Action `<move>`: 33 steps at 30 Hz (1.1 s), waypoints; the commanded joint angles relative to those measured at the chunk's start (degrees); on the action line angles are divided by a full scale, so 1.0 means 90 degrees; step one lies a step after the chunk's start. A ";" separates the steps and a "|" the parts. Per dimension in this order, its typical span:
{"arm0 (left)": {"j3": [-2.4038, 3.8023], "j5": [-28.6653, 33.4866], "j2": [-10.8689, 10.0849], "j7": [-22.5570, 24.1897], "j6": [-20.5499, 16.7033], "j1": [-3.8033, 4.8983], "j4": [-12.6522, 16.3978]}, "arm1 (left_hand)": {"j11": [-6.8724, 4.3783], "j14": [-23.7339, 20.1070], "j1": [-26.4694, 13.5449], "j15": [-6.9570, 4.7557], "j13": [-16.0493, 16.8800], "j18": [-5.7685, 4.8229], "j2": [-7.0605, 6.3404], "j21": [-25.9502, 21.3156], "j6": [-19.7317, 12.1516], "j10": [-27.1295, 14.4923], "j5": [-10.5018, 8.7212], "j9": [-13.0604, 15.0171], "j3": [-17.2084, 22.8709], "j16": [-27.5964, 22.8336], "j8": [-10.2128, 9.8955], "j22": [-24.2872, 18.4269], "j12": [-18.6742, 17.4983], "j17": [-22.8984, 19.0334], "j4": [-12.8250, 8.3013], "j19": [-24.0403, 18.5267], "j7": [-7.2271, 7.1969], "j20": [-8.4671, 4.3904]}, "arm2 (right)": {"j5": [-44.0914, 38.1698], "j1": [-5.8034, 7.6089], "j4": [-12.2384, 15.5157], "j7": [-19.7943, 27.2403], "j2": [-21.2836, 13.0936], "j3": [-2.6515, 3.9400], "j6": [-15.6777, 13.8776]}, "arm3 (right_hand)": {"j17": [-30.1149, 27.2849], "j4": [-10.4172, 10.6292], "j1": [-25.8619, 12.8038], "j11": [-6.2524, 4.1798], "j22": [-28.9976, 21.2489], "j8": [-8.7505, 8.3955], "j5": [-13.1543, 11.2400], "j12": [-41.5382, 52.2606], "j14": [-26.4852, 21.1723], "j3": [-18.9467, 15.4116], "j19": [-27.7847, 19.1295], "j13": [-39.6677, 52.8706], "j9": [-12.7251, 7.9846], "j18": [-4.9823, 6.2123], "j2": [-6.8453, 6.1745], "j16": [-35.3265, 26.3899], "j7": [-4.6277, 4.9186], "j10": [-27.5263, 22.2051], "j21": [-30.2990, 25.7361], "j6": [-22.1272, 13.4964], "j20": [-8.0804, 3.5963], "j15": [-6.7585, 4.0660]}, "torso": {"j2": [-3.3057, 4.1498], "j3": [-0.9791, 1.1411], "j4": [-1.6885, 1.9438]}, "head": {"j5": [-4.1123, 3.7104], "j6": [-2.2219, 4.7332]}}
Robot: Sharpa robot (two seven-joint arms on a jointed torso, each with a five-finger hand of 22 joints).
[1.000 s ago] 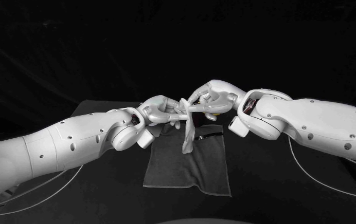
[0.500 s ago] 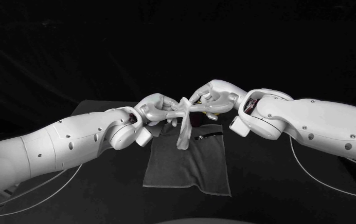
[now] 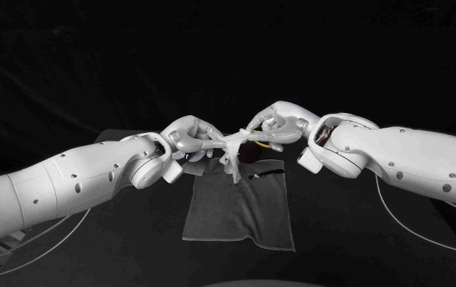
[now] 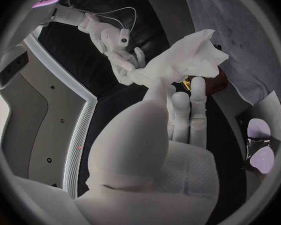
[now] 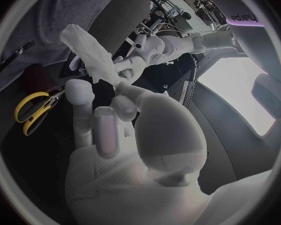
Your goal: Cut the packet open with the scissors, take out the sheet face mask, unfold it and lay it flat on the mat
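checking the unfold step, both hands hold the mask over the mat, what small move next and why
Probably draw the left hand and right hand slowly apart: both pinch the sheet mask, which hangs bunched above the mat, so it needs spreading before laying down.

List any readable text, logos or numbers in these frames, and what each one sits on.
"harpa": purple lettering on the robot's body, upside down in the right wrist view; anything before the "h" is not legible.
Purple mark on the robot's body in the left wrist view: too blurred to read.
Small dark tag on the mat: too small to read.
Packet: no legible print.
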 commanded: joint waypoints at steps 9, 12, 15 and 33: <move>0.0008 -0.1116 -0.0058 -0.0586 0.0227 0.0696 0.0234 | 0.0003 0.0135 -0.0381 -0.0005 -0.0028 0.0080 -0.0750 0.0338 0.0111 0.0132 0.0026 0.0265 0.1670 -0.0009 -0.0092 0.0422 -0.0093 0.0021 0.0106 -0.0192 0.0038 -0.0048 | -0.0675 0.0012 -0.0192 -0.0556 0.0201 -0.0016 -0.0679 | 0.0582 0.0006 0.0000 0.0022 0.0007 0.0321 0.0030 0.0010 0.0398 0.0035 0.0021 0.0011 0.0377 0.0051 0.0028 0.0015 -0.0005 0.0045 0.0007 0.0026 0.0015 -0.0052 | 0.0002 0.0011 -0.0001 | -0.0020 0.0062; 0.0009 -0.1189 -0.0050 -0.0684 0.0276 0.0835 0.0283 | 0.0001 0.0163 -0.0670 -0.0004 0.0004 0.0083 -0.1013 0.0390 0.0122 0.0130 0.0027 0.0349 0.2311 0.0002 -0.0081 0.0493 -0.0048 0.0049 0.0019 -0.0203 0.0040 -0.0045 | -0.0817 0.0012 -0.0261 -0.0693 0.0314 -0.0028 -0.0803 | 0.0583 0.0004 -0.0006 0.0021 0.0006 0.0326 0.0030 0.0018 0.0398 0.0037 0.0019 0.0020 0.0380 0.0052 0.0022 0.0016 -0.0005 0.0050 0.0000 0.0027 0.0014 -0.0052 | 0.0003 0.0010 -0.0008 | -0.0037 0.0087; 0.0015 -0.1258 -0.0049 -0.0797 0.0356 0.0954 0.0324 | -0.0003 0.0284 -0.1137 -0.0010 0.0050 0.0086 -0.1292 0.0479 0.0111 0.0118 0.0027 0.0504 0.3128 0.0060 -0.0050 0.0589 0.0023 0.0192 -0.0294 -0.0182 0.0046 -0.0055 | -0.0932 0.0012 -0.0356 -0.0838 0.0426 -0.0048 -0.0933 | 0.0580 0.0003 -0.0008 0.0021 0.0012 0.0329 0.0030 0.0028 0.0397 0.0038 0.0023 0.0029 0.0381 0.0050 0.0019 0.0012 -0.0006 0.0055 0.0016 0.0028 0.0014 -0.0052 | 0.0005 0.0011 -0.0001 | -0.0067 0.0106; 0.0296 -0.2154 -0.0151 -0.2477 0.1050 0.1566 0.0477 | -0.0044 0.1487 -0.2205 -0.0073 0.0138 0.0100 -0.1423 0.0767 -0.0016 0.0102 0.0026 0.1048 0.4286 0.0500 0.0065 0.0751 0.0202 0.1840 -0.1173 0.0172 0.0049 -0.0141 | 0.0286 -0.0059 -0.0528 0.0265 0.0586 -0.0079 -0.1972 | 0.0537 -0.0003 -0.0022 0.0018 -0.0017 0.0341 0.0030 -0.0053 0.0386 0.0061 -0.0003 -0.0037 0.0389 0.0067 0.0013 -0.0033 -0.0008 0.0025 -0.0086 0.0017 0.0013 -0.0055 | -0.0005 0.0028 0.0024 | -0.0120 0.0162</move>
